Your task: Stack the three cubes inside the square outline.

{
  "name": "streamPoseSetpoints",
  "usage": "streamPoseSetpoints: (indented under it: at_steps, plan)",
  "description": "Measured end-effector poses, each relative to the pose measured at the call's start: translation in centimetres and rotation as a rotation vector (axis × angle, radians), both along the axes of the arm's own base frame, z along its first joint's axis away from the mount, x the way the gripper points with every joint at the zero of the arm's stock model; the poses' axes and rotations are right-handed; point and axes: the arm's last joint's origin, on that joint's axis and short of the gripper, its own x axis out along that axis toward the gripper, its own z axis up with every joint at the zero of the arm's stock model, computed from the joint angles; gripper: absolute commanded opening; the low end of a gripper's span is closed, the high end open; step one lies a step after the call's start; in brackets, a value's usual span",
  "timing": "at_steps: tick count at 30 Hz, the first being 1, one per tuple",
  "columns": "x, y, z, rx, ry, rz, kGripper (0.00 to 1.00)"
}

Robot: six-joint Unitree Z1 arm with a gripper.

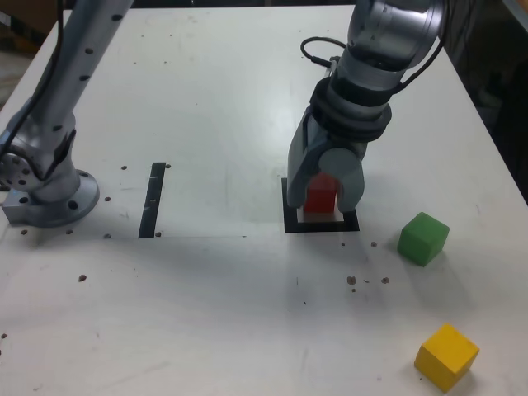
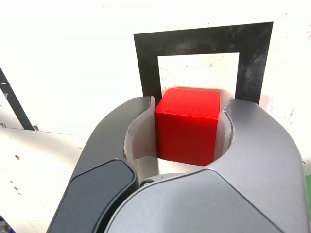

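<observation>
The red cube (image 1: 322, 195) (image 2: 187, 126) sits between the two grey jaws of my gripper (image 1: 323, 203) (image 2: 188, 104), which is shut on it. The jaws press on two opposite sides of the cube. Gripper and cube are low over the white centre of the square outline (image 1: 290, 221) (image 2: 146, 53); I cannot tell whether the cube touches the table. The green cube (image 1: 423, 238) lies on the table to the exterior view's right of the outline. The yellow cube (image 1: 446, 355) lies nearer the front edge, below the green one in that view.
A straight black tape strip (image 1: 153, 198) (image 2: 12, 102) runs to the exterior view's left of the outline. The arm's grey base (image 1: 45, 186) is bolted at the far left. Small dark specks dot the white table (image 1: 231, 313).
</observation>
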Motion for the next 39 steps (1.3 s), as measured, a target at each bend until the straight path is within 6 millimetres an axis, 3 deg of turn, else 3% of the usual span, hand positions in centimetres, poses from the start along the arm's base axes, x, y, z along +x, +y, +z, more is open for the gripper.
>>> streamPoseSetpoints:
  at_steps: [5, 8, 12, 16, 29, 34, 39]
  plan:
    - [0.1, 0.9, -0.8, -0.002, 0.016, 0.020, 0.32]
    - [0.2, 1.0, -0.9, -0.010, 0.012, 0.018, 0.49]
    - [0.3, 0.9, -1.0, -0.027, 0.008, 0.006, 0.80]
    - [0.2, 1.0, -1.3, -0.019, 0.017, -0.003, 0.96]
    - [-0.3, 1.3, 0.1, 0.041, -0.012, -0.026, 0.99]
    - [-0.3, 1.1, 2.5, 0.063, -0.079, -0.094, 1.00]
    - [0.4, -0.6, 5.5, 0.067, -0.133, -0.261, 0.99]
